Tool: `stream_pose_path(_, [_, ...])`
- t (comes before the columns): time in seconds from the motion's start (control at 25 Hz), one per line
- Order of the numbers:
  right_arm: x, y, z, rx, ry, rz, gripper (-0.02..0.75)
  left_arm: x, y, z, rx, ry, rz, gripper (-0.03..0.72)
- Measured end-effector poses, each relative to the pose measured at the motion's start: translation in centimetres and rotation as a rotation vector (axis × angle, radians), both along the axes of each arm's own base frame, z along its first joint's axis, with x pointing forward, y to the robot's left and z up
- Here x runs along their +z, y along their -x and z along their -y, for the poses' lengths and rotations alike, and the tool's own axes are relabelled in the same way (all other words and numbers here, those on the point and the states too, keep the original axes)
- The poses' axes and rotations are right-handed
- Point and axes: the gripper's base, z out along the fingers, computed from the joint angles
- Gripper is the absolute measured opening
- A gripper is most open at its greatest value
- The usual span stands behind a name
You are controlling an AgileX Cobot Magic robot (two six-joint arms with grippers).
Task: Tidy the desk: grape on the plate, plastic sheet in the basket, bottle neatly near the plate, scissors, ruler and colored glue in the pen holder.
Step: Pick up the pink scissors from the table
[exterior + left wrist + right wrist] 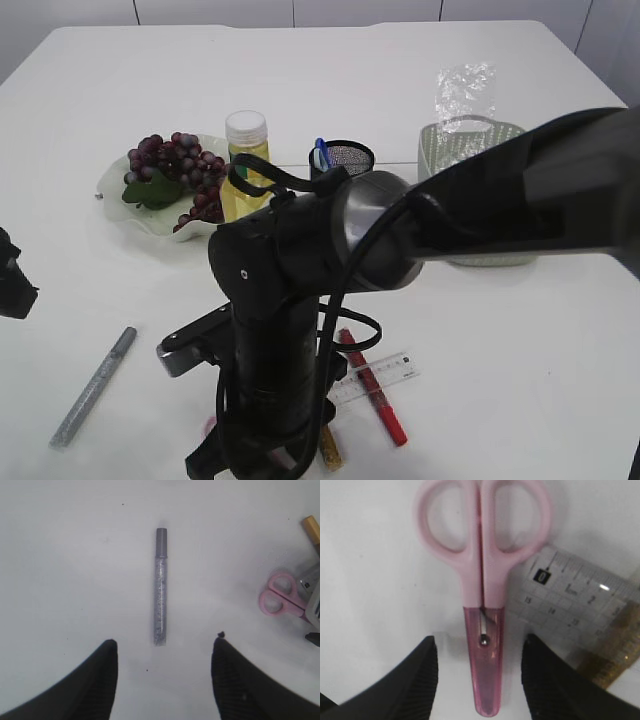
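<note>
Pink scissors (483,592) with a sheathed blade lie flat on the white table. My right gripper (480,639) is open low over them, one finger on each side of the blade, not touching. A clear ruler (570,600) and a gold glue pen (612,661) lie beside them. My left gripper (165,642) is open and empty, well above a silver glue pen (160,587) that also shows in the exterior view (95,385). A red glue pen (378,392) crosses the ruler (380,376). Grapes (170,160) lie on the plate (112,188).
The yellow bottle (246,165) stands upright next to the plate. The mesh pen holder (348,158) holds a blue item. The plastic sheet (466,92) sticks up out of the green basket (480,150). The right arm (300,300) reaches across the front middle.
</note>
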Motion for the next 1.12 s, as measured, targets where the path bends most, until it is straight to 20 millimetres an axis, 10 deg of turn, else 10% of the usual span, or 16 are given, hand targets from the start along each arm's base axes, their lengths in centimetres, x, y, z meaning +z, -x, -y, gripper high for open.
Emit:
stream_pose_path(0.68, [-0.10, -0.50, -0.50, -0.007, -0.030, 0.033, 0.153, 0.00, -0.04, 0.01, 0.001, 0.001, 0.005, 0.434])
stream_pose_path(1.12, [-0.09, -0.51, -0.51, -0.009, -0.031, 0.033, 0.144, 0.00, -0.04, 0.01, 0.001, 0.001, 0.005, 0.433])
